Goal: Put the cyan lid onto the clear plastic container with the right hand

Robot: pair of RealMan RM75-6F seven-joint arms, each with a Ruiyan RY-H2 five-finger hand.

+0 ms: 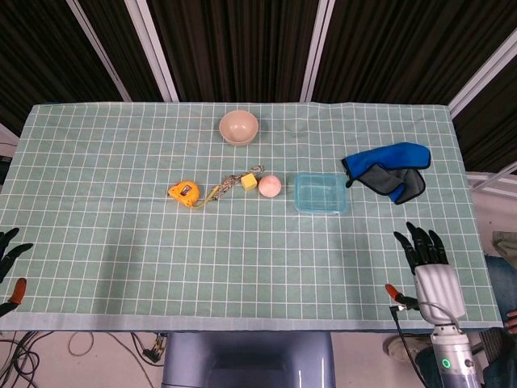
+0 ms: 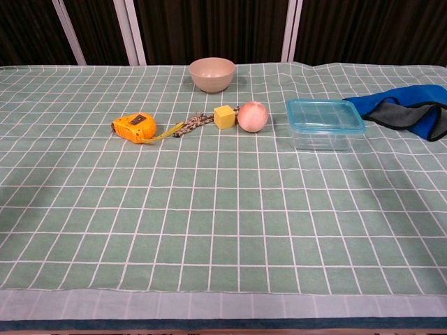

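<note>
Cyan lid sitting on the clear plastic container, well apart from both hands.
Right hand is hovering at the table's near right edge, fingers spread and holding nothing; left hand is showing at the left edge, fingers apart, empty.

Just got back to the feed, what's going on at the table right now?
Nothing is being handled. The cyan lid sits on the clear plastic container, to the right of the peach-coloured ball. The right hand is at the near right corner of the table, fingers apart and empty, well clear of the container. The left hand is off the near left edge, also holding nothing. The job looks finished.
</note>
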